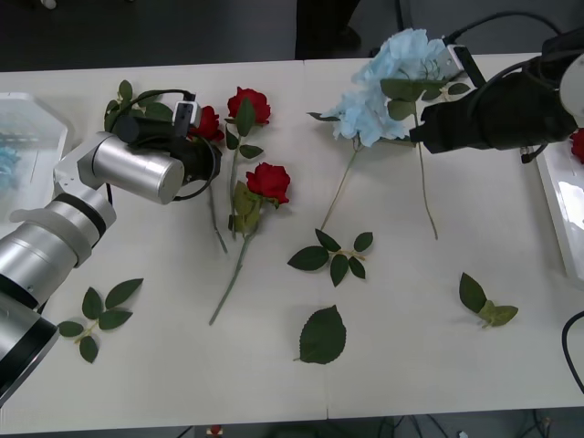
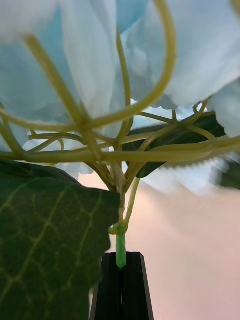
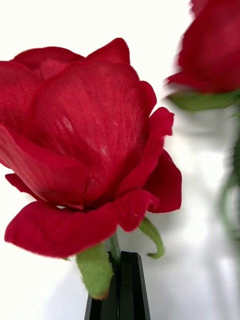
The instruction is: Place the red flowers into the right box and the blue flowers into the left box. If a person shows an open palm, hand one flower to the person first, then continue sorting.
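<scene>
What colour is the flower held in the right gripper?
Pale sky blue; the blue flower in the right gripper shows best in the front view.

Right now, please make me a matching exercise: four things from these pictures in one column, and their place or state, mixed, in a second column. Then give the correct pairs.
Column one:
1. left gripper
2. right gripper
3. left box
4. large single leaf

Column two:
A. lies loose on the table near its front edge
B. shut on a red rose just below the bloom
C. stands at the table's left edge
D. shut on the stem of a blue hydrangea

Pairs: 1-B, 2-D, 3-C, 4-A
</scene>
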Action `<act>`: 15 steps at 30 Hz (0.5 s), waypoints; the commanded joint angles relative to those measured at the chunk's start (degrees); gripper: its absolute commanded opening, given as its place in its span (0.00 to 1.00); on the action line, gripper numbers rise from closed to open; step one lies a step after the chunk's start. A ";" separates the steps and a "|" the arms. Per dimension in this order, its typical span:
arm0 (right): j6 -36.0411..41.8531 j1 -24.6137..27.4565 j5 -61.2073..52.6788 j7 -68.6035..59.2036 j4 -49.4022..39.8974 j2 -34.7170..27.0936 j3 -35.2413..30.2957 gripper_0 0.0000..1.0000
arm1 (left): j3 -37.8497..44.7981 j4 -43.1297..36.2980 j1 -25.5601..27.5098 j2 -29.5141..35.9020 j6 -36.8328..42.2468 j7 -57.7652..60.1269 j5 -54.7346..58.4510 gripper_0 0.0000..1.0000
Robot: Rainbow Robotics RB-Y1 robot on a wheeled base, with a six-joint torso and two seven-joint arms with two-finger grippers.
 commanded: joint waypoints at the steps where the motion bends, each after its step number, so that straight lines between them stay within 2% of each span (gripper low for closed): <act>1: -6.04 -3.97 -12.19 12.13 -1.70 -0.44 -0.46 0.00 | 0.27 -11.96 0.87 5.15 2.00 3.53 6.09 0.00; 8: -10.96 -4.32 -28.36 24.87 -2.14 2.02 -0.46 0.00 | 7.57 -33.32 6.14 11.30 12.37 3.53 13.12 0.00; 10: -12.28 -4.32 -30.12 26.63 -2.14 2.02 -0.64 0.00 | 10.65 -40.53 9.40 11.91 13.95 3.53 15.06 0.00; 12: -12.28 -4.23 -30.12 26.45 -1.88 2.02 -0.90 0.00 | 12.49 -45.45 12.21 11.82 13.16 3.18 15.41 0.00; 15: -11.31 -4.23 -29.59 26.10 -0.74 1.76 -0.90 0.00 | 13.28 -52.22 16.95 11.39 7.80 3.00 14.53 0.00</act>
